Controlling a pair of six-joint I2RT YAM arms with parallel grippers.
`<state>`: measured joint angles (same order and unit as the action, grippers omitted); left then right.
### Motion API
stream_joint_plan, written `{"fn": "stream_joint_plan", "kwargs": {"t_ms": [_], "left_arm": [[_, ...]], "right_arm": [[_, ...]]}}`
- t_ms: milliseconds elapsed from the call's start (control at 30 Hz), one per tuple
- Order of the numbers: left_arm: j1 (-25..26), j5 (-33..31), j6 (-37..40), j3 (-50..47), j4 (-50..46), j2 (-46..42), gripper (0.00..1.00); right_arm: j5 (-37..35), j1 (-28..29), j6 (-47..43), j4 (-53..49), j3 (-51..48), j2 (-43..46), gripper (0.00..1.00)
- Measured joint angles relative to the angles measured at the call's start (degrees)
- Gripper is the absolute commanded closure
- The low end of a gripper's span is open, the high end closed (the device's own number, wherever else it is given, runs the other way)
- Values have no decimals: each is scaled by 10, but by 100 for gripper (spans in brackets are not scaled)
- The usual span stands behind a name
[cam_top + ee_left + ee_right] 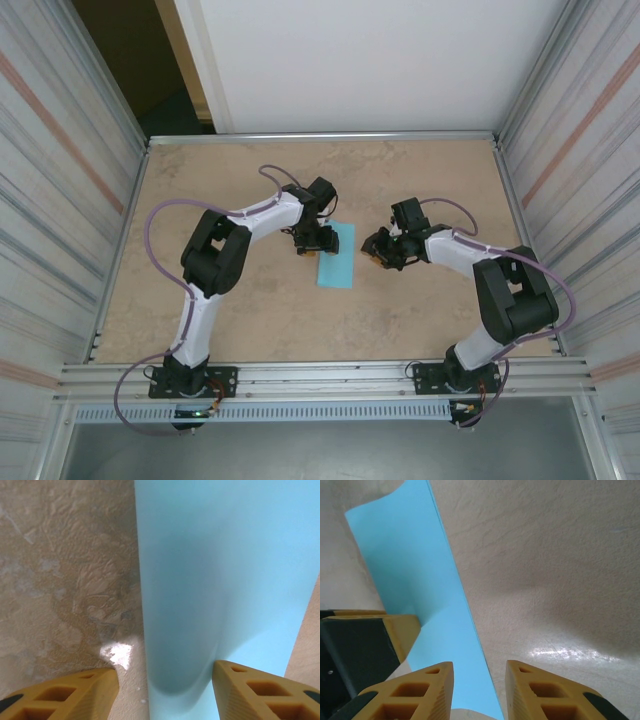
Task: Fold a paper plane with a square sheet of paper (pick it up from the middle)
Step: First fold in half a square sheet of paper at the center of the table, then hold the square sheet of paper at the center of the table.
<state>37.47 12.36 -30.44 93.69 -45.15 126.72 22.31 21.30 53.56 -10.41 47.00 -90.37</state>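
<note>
A: Top view. Where is the sheet of paper [338,262]?

B: Mid-bench [250,300], lying as a light-blue upright rectangle, well away from every edge. The left gripper [318,245] sits at its far-left corner. The right gripper [380,252] is just beside its right edge; I cannot tell whether they touch.

A: Left wrist view?

B: The left gripper [165,672] has its fingers [75,695] wide apart, clamped on nothing. The sheet of paper [225,555] shows its left edge running between them: one finger is over bare bench [60,580], the other over blue. The paper bulges slightly near the tips.

A: Right wrist view?

B: The right gripper [480,667] has its fingers apart with a narrow gap, and nothing is pinched. The sheet of paper [405,565] shows its right edge running down into that gap. One finger of the left gripper [400,630] rests against the blue surface.
</note>
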Motion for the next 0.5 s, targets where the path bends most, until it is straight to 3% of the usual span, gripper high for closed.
{"fn": "stream_joint_plan", "kwargs": {"t_ms": [500], "left_arm": [[0, 0, 6, 0, 0, 2, 43]], "right_arm": [[5, 5, 0, 33, -2, 3, 69]]}}
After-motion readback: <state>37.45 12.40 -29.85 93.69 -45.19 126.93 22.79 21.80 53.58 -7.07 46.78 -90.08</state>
